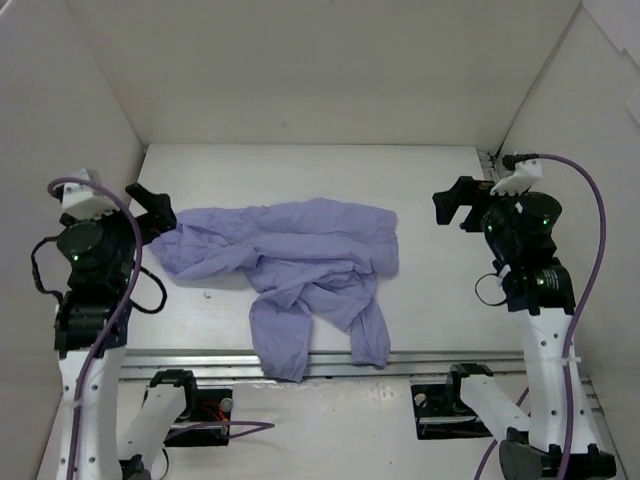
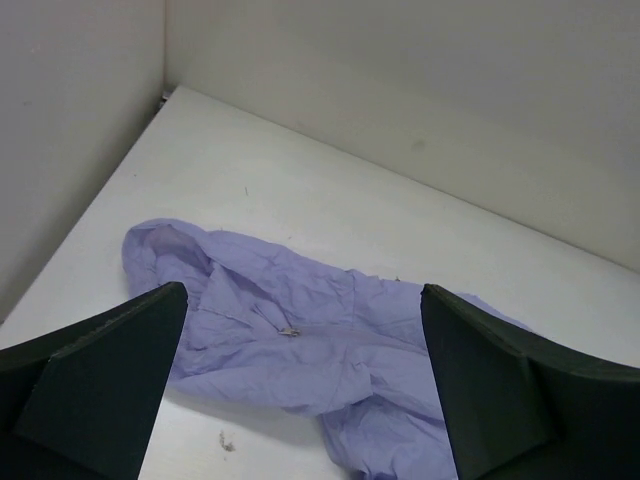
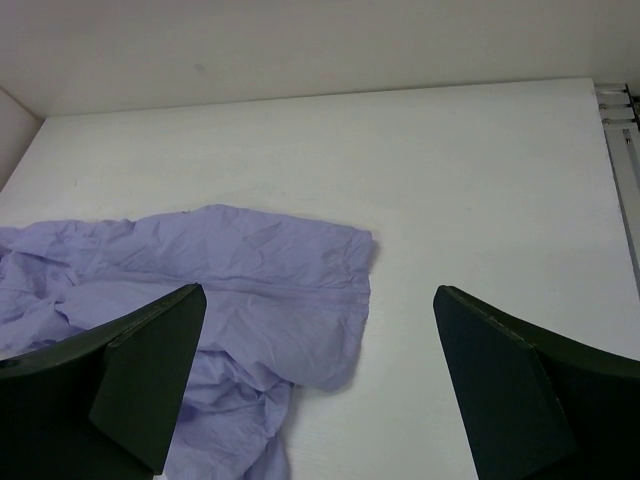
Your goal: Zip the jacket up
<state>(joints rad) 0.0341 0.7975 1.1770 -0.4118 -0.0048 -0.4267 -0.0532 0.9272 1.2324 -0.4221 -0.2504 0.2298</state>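
Note:
The lavender jacket (image 1: 290, 262) lies crumpled in the middle of the white table, with two sleeves trailing over the front edge. In the left wrist view the jacket (image 2: 300, 340) shows a small metal zipper pull (image 2: 288, 331) on its upper fold. In the right wrist view the jacket (image 3: 240, 280) shows its hem and a closed seam line. My left gripper (image 1: 155, 212) is open and empty, hovering just left of the jacket's left end. My right gripper (image 1: 457, 203) is open and empty, apart from the jacket on its left.
White walls enclose the table (image 1: 430, 290) on the left, back and right. A metal rail (image 1: 420, 358) runs along the front edge, under the hanging sleeves. A second rail (image 3: 625, 140) runs along the right side.

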